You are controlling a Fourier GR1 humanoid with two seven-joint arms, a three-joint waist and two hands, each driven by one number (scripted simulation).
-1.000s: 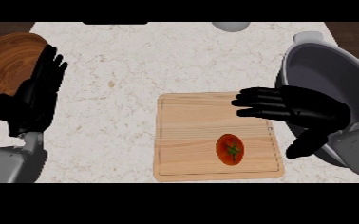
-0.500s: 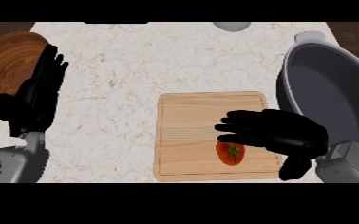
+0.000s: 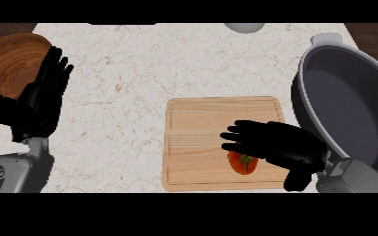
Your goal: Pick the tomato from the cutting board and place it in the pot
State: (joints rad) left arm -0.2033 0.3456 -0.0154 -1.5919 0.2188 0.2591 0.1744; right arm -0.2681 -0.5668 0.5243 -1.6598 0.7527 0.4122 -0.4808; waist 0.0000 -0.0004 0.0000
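Head view. A light wooden rectangular cutting board (image 3: 221,120) lies on a pale speckled stone counter (image 3: 148,65).

A small red tomato with a green stalk (image 3: 242,163) sits on the board, in its lower right part, near the bottom edge.

The black right hand (image 3: 284,147) comes in over the board's lower right corner and hangs over the tomato, hiding its upper edge. Its fingers (image 3: 238,136) stretch out towards the board's middle, spread and only lightly bent, not closed round the tomato. The thumb points down past the board's bottom edge.

A large dark grey round metal pot (image 3: 343,100) stands just beside the board's right edge. Nothing shows inside it.

The black left hand (image 3: 40,102) rests well left of the board, released, fingers straight and pointing up.

A brown round wooden plate (image 3: 18,60) lies further left and above the board, partly behind that hand.

A small pale rounded object (image 3: 244,27) sits well above the board, at the counter's far edge; what it is cannot be told.
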